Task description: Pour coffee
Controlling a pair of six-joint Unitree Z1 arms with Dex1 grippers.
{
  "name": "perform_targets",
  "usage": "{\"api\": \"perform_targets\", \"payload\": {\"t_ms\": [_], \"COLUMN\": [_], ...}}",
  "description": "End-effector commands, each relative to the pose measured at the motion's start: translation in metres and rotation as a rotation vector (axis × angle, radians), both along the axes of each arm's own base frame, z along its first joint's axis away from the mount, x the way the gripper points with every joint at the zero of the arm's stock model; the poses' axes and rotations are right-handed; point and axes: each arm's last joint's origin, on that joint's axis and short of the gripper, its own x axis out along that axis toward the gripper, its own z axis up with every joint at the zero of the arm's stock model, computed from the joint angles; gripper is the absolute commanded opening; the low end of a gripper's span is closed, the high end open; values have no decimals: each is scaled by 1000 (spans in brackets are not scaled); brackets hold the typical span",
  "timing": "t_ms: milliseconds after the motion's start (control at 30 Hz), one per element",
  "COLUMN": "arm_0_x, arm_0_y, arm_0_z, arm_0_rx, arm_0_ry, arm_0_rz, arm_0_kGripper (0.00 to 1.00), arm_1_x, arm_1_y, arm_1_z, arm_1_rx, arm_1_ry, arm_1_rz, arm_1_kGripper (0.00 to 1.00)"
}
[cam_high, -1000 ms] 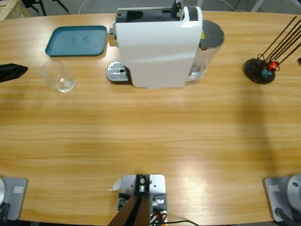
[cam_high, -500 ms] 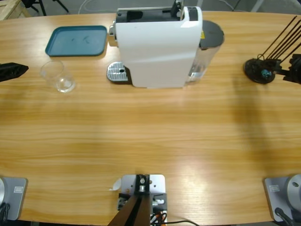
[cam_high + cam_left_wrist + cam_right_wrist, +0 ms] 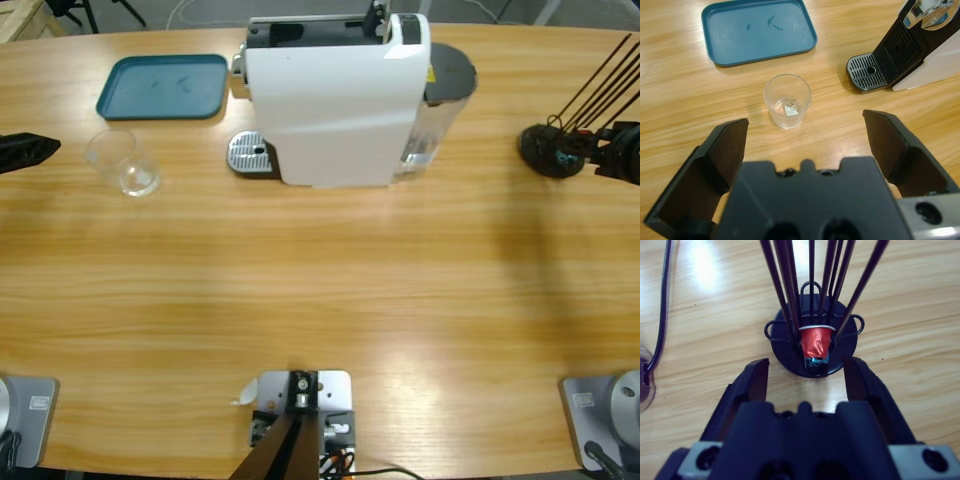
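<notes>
the clear glass (image 3: 787, 100) – on the desk (image 3: 320, 290), left of the white machine (image 3: 335, 100) – faces the wide-open, empty left gripper (image 3: 807, 135), while the right gripper (image 3: 806, 377), open and empty, faces a red capsule (image 3: 816, 342) in a black wire rack (image 3: 812, 335).

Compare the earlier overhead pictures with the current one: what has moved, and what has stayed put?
The right gripper has come in from the right edge, absent a second ago, and now reaches the black capsule holder, jaws open around its base, gripping nothing. The left gripper, glass tumbler, blue tray and white coffee machine stayed put.
</notes>
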Motion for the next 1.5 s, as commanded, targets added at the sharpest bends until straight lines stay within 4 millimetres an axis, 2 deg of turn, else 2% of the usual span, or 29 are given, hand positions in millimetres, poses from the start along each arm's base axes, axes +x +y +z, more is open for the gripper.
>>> {"api": "perform_targets", "payload": {"t_ms": [33, 333, 400, 467, 567, 600, 1233, 1500], "arm_0_x": [-2, -2, -2, -2, -2, -2, -1, -1], "arm_0_y": [1, 0, 0, 0, 1, 1, 0, 0], "arm_0_z": [-10, -11, -10, -11, -10, -10, -11, -11], "arm_0_rx": [15, 15, 15, 15, 14, 14, 16, 16], "arm_0_ry": [23, 24, 23, 23, 23, 23, 26, 26], "arm_0_rz": [-18, -18, -18, -18, -18, -18, -18, -18], "arm_0_kGripper": [987, 987, 987, 987, 987, 987, 987, 987], "arm_1_x": [5, 8, 9, 9, 11, 11, 11, 9], "arm_1_y": [-4, -7, -7, -7, -7, -7, -6, -6], "arm_1_z": [-14, -15, -15, -15, -16, -16, -20, 12], "arm_1_rx": [-16, -23, -21, -19, -21, -21, -20, -29], "arm_1_ry": [38, 36, 37, 35, 34, 33, 36, -29], "arm_1_rz": [-42, -60, -57, -54, -47, -45, -38, -20], "arm_1_kGripper": [595, 586, 500, 456, 42, 0, 0, 0]}}
